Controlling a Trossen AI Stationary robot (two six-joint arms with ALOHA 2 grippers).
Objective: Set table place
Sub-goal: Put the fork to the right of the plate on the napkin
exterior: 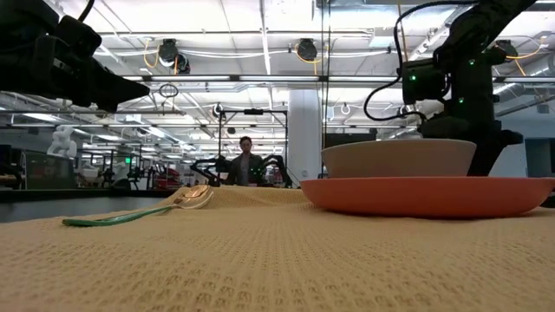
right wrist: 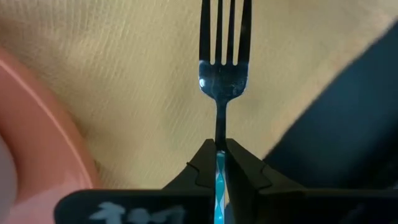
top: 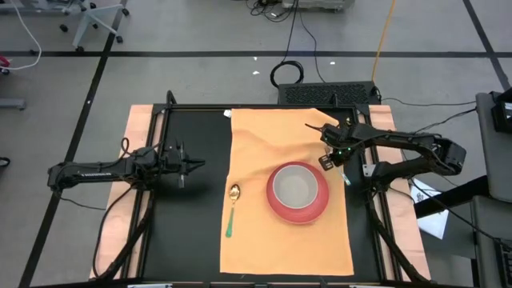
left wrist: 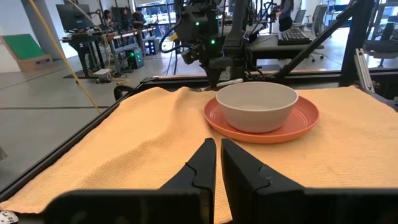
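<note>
Mat (top: 256,152) bearing plate (top: 298,210), bowl (top: 294,188) and spoon (top: 232,210); right gripper (right wrist: 219,158) clenches unplaced fork (right wrist: 222,68); left gripper (left wrist: 217,149) clenched, empty.

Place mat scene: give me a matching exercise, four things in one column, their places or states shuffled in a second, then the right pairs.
Things:
1. fork
2. spoon
3. bowl
4. left gripper

Places or states:
A. stands on the red plate
B. lies on the mat beside the plate, on the left arm's side
C. clamped in the right gripper, tines over the mat
D. shut and empty, over the black tabletop beside the mat

Pairs: 1-C, 2-B, 3-A, 4-D
</note>
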